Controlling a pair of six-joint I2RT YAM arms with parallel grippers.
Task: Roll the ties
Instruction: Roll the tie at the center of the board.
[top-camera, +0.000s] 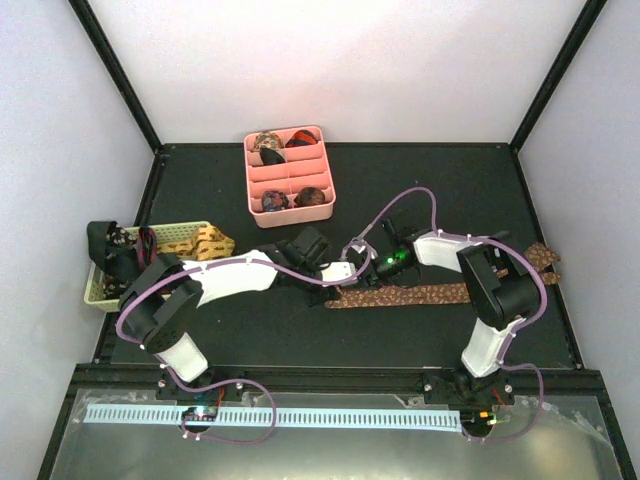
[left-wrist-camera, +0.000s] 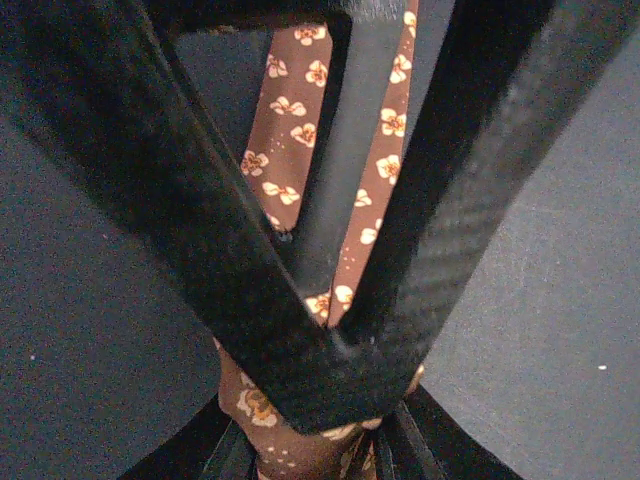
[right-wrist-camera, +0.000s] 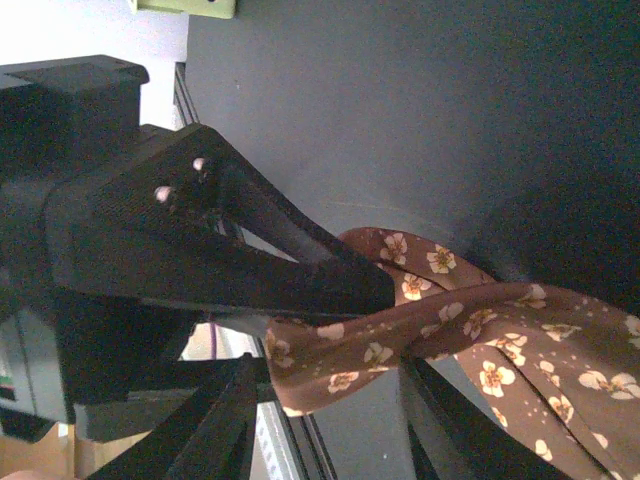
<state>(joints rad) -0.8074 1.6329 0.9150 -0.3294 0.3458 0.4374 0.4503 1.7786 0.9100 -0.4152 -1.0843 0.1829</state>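
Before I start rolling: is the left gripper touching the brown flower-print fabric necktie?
Touching. The left wrist view shows the left gripper pinching the brown flower-print fabric necktie, its cloth bunched at the closed tips.

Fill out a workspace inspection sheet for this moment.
Surface: black table mat, no spills seen.
Job's things: brown floral tie laid across the mat, one end folded; rolled ties in the pink divided tray; orange patterned tie draped over the woven basket.
Clutter: nothing seen.
Grippers: left gripper shut on the brown floral tie; right gripper straddles it, grip unclear.
Cables: purple cables loop along both arms.
Surroundings: white walls, black frame posts.
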